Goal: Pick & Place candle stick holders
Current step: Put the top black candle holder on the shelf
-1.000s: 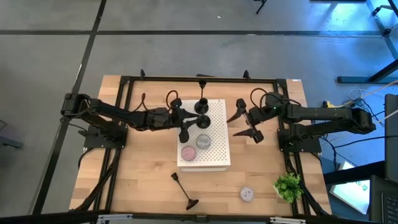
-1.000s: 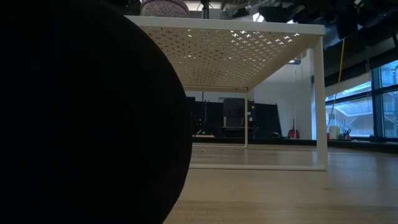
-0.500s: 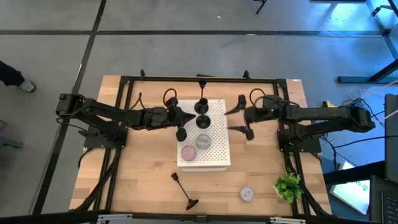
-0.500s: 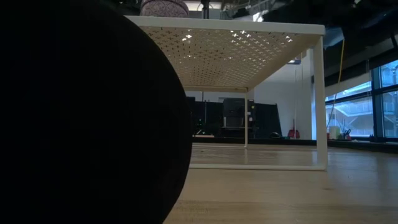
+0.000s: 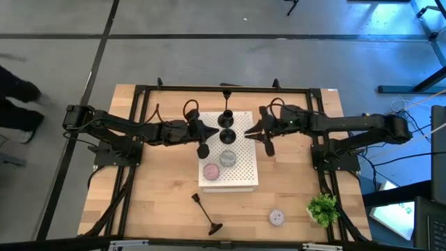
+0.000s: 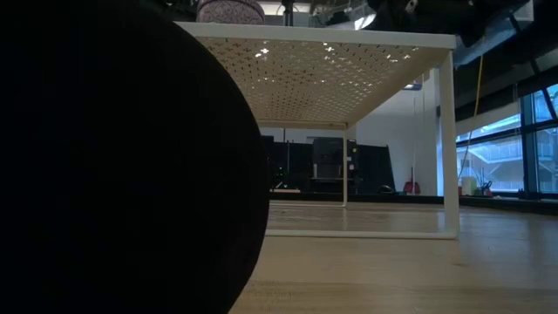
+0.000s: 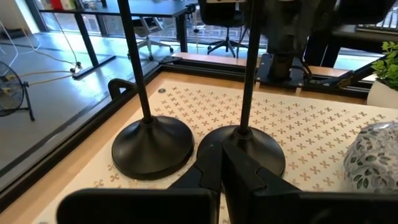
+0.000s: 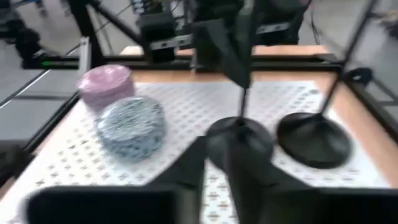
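Swung in over the white board [image 5: 230,162], the right hand [image 5: 259,134] is nearly shut; the left hand [image 5: 202,139] cannot be judged; a black holder [image 5: 228,136] awaits gripping

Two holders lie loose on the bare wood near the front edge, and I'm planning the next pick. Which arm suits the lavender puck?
Right. The lavender puck lies on its side of the table, beside the plant; the right gripper hovers nearly shut at the white board, and the left gripper sits farther off.
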Motion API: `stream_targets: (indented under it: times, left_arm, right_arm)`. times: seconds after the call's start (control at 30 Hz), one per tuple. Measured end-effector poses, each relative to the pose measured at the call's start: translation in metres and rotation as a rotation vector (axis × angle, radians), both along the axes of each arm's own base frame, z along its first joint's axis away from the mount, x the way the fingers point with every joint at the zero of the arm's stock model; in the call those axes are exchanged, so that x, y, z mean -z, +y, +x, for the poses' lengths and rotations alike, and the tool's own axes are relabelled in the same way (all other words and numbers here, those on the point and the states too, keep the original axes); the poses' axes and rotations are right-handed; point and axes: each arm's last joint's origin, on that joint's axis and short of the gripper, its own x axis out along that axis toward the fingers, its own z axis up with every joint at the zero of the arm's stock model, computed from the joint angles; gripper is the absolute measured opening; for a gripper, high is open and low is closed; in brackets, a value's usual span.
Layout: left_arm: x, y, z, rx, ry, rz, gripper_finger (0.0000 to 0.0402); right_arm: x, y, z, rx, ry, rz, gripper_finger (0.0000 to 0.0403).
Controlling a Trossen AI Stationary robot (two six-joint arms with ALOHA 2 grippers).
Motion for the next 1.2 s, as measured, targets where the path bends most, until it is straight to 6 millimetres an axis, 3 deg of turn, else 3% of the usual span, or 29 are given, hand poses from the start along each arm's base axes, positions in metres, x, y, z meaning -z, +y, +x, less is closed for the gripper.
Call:
stream_targets:
  times: [0.07,0.17,0.6,1.2]
  left_arm:
    - [0.001,0.0,0.0,-0.002,0.007,-0.006,0.0002]
    - [0.002,0.0,-0.001,-0.005,0.014,-0.021,0.0002]
    - [-0.007,-0.009,-0.009,-0.024,0.002,-0.022,0.0001]
    - [-0.015,-0.014,-0.012,-0.008,-0.033,-0.007,0.0001]
  right_arm:
    - [-0.001,0.003,0.006,-0.017,0.01,0.001,0.0019]
    - [0.001,0.007,0.014,-0.035,0.02,0.001,0.0006]
    - [0.012,0.008,0.038,0.017,0.122,-0.065,0.0001]
    - [0.014,0.007,0.039,0.132,0.144,-0.107,0.0]
